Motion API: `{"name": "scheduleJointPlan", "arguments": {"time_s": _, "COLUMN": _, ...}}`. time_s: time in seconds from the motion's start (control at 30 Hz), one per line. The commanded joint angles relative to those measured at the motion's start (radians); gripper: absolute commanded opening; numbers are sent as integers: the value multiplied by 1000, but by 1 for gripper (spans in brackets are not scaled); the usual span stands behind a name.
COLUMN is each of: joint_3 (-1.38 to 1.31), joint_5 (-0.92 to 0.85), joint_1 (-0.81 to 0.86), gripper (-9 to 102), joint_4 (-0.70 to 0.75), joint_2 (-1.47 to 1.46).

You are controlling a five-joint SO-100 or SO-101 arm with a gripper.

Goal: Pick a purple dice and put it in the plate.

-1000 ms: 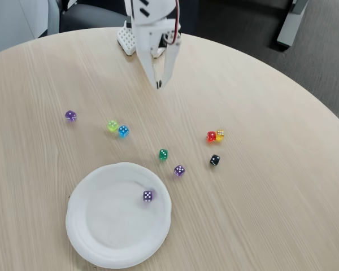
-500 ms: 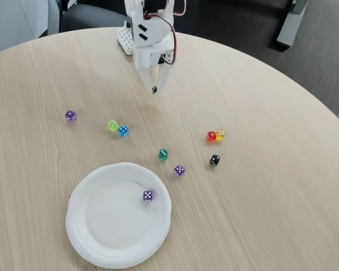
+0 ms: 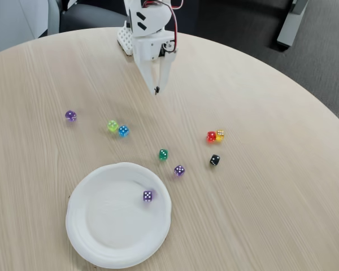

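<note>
A light-purple dice (image 3: 148,196) with white pips lies inside the white paper plate (image 3: 104,231), close to its right rim. A second, identical light-purple dice (image 3: 179,170) rests on the table just right of the plate. My white gripper (image 3: 156,91) hangs far from both, at the back of the table. Its fingers taper to a closed point with nothing between them.
Other dice are scattered on the round wooden table: a darker purple one (image 3: 70,116) at left, lime (image 3: 112,126) and blue (image 3: 124,131) together, green (image 3: 163,154), red (image 3: 211,136) touching yellow (image 3: 220,134), and black (image 3: 214,160). The arm's base (image 3: 126,38) stands at the far edge.
The wrist has turned and the gripper tip has dropped slightly nearer the table. The fingers have stayed closed. No die has moved.
</note>
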Motion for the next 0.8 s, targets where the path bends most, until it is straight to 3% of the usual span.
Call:
{"name": "scheduleJointPlan", "arguments": {"time_s": 0.0, "joint_3": -6, "joint_5": 2, "joint_1": 9, "gripper": 0, "joint_4": 20, "joint_2": 9}}
{"name": "scheduleJointPlan", "arguments": {"time_s": 0.23, "joint_3": -6, "joint_5": 34, "joint_1": 8, "gripper": 5, "joint_4": 20, "joint_2": 9}}
{"name": "scheduleJointPlan", "arguments": {"time_s": 0.77, "joint_3": -6, "joint_5": 80, "joint_1": 2, "gripper": 5, "joint_4": 20, "joint_2": 9}}
